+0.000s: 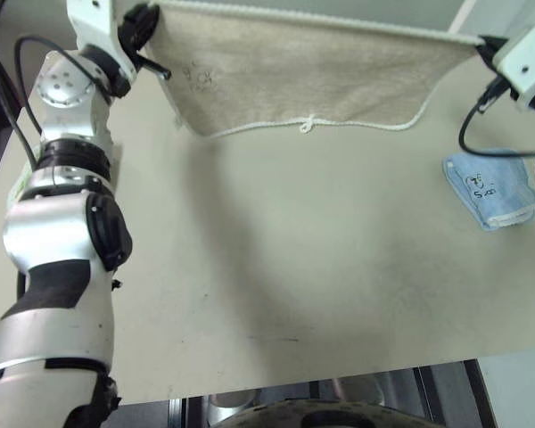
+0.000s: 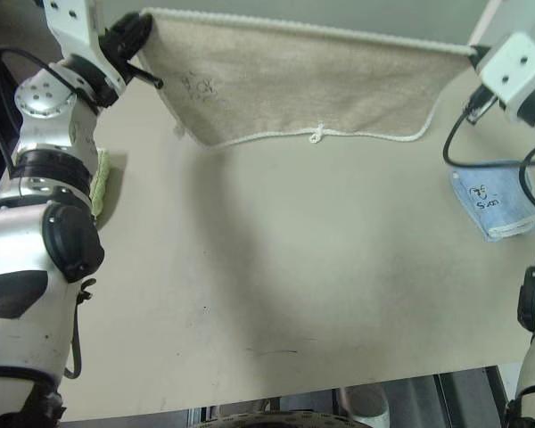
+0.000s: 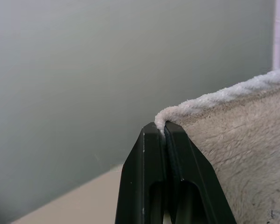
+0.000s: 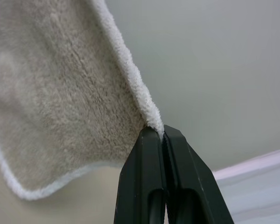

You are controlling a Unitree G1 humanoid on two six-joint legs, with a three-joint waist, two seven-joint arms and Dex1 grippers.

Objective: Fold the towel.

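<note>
Towel (image 1: 312, 76) hangs spread above the far tabletop (image 1: 321, 267), left pincer (image 3: 165, 133) and right pincer (image 4: 162, 133) each clenched on a top corner; no fold made yet

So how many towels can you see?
3: the big tan towel held up between both grippers, a blue one on the table's right, a green one peeking out beside the left arm.

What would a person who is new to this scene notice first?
The beige towel hangs stretched above the far part of the table. The left gripper is shut on one top corner and the right gripper on the other. A small light-blue folded towel lies on the table's right side.
</note>
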